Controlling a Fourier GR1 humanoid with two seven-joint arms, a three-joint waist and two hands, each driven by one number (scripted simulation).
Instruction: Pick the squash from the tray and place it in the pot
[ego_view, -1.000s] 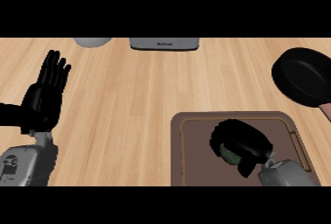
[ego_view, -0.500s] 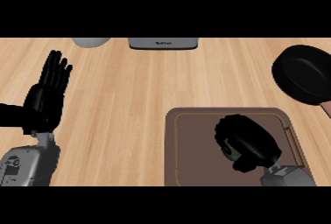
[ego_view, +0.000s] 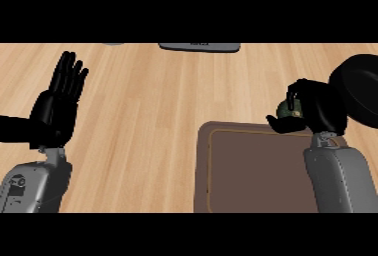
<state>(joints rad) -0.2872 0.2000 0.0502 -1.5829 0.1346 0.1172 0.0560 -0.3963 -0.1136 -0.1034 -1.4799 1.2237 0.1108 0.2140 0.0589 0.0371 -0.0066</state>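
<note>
Partly hidden, the dark green squash (ego_view: 289, 110) sits in the right hand (ego_view: 316, 107).

I am viewing a dark green squash (ego_view: 290, 110) in the black right hand (ego_view: 319, 107), a black pot (ego_view: 360, 90), a brown tray (ego_view: 255, 172) with a tan border line, a light wood-grain counter (ego_view: 162, 125), and the black left hand (ego_view: 57, 107).

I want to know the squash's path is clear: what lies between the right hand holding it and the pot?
Nothing. In the head view the right hand, curled round the squash, sits directly beside the pot; no object lies between.
</note>
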